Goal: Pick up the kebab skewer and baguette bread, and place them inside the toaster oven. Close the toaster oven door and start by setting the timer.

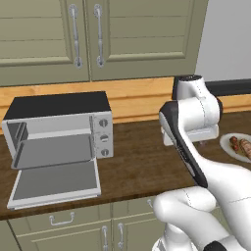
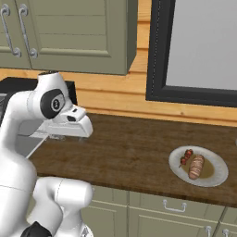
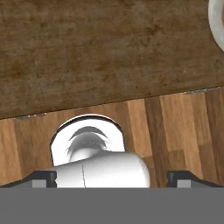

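The toaster oven [image 1: 59,105] stands at the left of the counter with its door [image 1: 54,182] dropped open and flat. On a white plate [image 2: 221,173] at the right lie the kebab skewer [image 2: 186,156] and, beside it, the baguette bread [image 2: 196,167]. In the left base view the kebab skewer [image 1: 234,143] and bread [image 1: 246,148] sit at the right edge. My gripper [image 3: 111,178] hangs over the bare counter between oven and plate, pointing down. Its fingertips [image 3: 43,178] stand wide apart, open, holding nothing. The plate's rim [image 3: 216,22] shows in the hand view's top right corner.
The dark wooden counter [image 1: 142,162] runs from oven to plate, with drawers below its front edge. Upper cabinets [image 1: 88,34] hang over the oven. Three dials [image 1: 103,138] sit on the oven's right front. A dark-framed window [image 2: 194,51] is behind the plate.
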